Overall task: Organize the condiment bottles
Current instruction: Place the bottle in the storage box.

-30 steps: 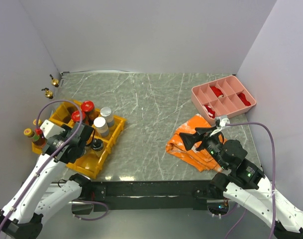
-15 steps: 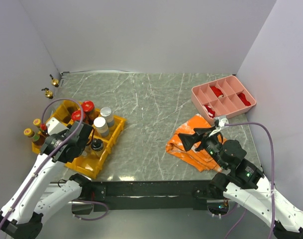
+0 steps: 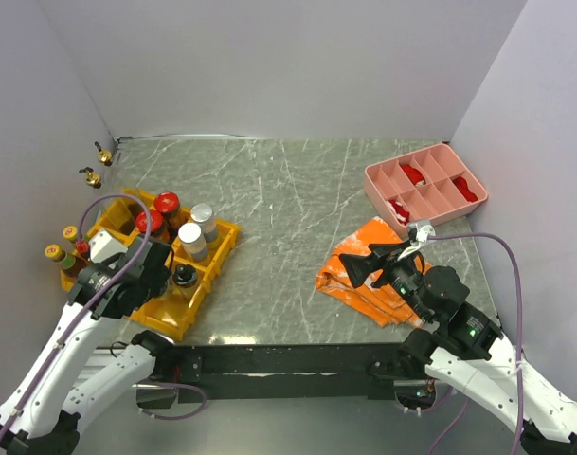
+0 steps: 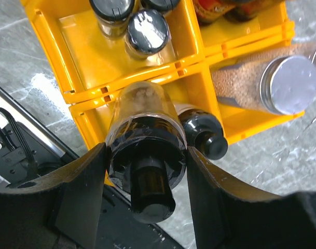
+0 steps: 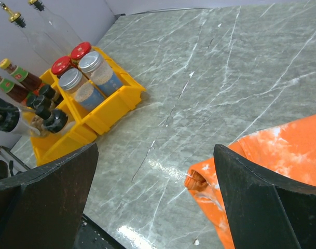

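Your left claw sits at 8 o'clock on the table, clenched on a clear glass bottle with a black top, one finger pressed to each side. It hangs over the near compartments of the yellow bins, just beside a black-capped bottle standing in a compartment. At 12 o'clock from that claw, inside the bins, stand two red-capped jars and two silver-topped jars. Two yellow-capped bottles stand at the bins' 9 o'clock edge, and two gold-spout bottles stand in the 10 o'clock corner. Your right claw is released, jaws wide, above the orange cloth at 4 o'clock. The pink tray lies at 2 o'clock.
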Available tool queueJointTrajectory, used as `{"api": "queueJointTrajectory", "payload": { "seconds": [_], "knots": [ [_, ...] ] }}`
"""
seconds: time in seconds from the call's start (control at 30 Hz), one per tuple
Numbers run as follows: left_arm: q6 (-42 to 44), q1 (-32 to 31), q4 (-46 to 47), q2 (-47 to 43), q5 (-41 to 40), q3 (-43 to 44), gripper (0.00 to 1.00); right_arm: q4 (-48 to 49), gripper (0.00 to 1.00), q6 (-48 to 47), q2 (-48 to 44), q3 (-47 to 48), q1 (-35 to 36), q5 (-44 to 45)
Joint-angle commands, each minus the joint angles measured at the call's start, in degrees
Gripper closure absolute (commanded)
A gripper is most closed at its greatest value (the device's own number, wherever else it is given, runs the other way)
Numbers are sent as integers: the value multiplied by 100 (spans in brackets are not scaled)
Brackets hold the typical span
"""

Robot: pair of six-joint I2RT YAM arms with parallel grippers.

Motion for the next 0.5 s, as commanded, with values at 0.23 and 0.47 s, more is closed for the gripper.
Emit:
{"api": "queueJointTrajectory", "payload": {
  "seconds": [0.23, 0.47],
  "knots": [
    [273, -11, 71, -247, 800, 88, 99, 177, 0, 63, -170, -60, -5, -89],
    [431, -2, 71, -291, 844, 571, 99, 229, 0, 37, -206, -130, -5, -45]
  ]
}}
